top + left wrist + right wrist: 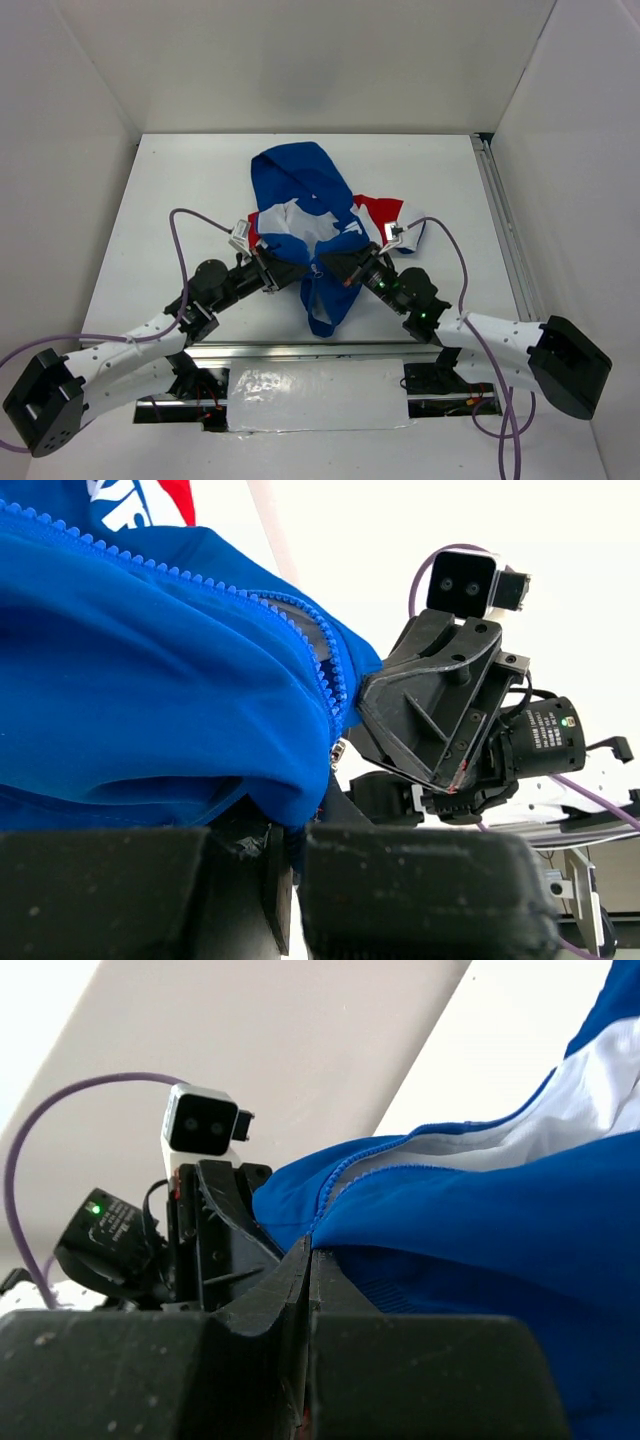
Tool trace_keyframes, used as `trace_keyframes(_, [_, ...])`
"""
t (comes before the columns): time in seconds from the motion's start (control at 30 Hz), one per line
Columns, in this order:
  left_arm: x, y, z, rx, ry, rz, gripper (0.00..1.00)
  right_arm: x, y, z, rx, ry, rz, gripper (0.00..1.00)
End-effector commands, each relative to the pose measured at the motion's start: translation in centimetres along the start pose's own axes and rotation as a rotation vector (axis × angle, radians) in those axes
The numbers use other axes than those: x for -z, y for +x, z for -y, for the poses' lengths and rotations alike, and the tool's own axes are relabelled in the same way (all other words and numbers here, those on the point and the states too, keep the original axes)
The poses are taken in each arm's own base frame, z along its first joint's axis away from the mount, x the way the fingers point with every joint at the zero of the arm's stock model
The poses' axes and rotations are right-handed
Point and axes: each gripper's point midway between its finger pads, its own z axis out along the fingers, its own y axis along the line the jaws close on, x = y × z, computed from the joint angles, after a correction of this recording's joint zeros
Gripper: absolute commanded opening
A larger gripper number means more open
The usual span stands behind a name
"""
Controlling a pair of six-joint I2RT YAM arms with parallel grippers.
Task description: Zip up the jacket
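Note:
The jacket lies crumpled mid-table, blue hood at the back, red-and-white panels at the sides, its lower end pulled toward the arms. My left gripper is shut on a fold of the blue hem. My right gripper faces it from the right, jaws pressed together at the jacket's zipper edge. In the left wrist view, blue zipper teeth run down to a small metal slider beside the right gripper's fingertips. What lies between the right jaws is hidden.
White walls enclose the table on three sides. A metal rail runs along the right edge. Purple cables loop over both arms. A white sheet lies between the arm bases.

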Motion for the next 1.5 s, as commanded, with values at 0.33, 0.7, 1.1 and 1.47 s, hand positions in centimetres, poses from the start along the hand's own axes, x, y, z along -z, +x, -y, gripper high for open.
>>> trace_keyframes(0.33, [-0.2,1.7,2.8,-0.168,0.145,-0.127,0.00,-1.4,-3.1,-3.6,-0.087,-0.050,0.085,0.00])
trace_keyframes(0.7, [0.1,3.9,1.7,-0.237,0.153,-0.210,0.00,-0.4,-4.6,-1.3,-0.190,0.094,0.170,0.00])
trace_keyframes(1.1, [-0.7,3.2,-0.4,-0.196,-0.002,-0.182,0.00,-2.1,-2.1,0.5,-0.081,0.319,-0.021,0.11])
trace_keyframes(1.47, [-0.2,2.1,-1.6,-0.155,-0.113,-0.129,0.00,-2.2,-1.3,1.1,-0.046,0.373,-0.079,0.58])
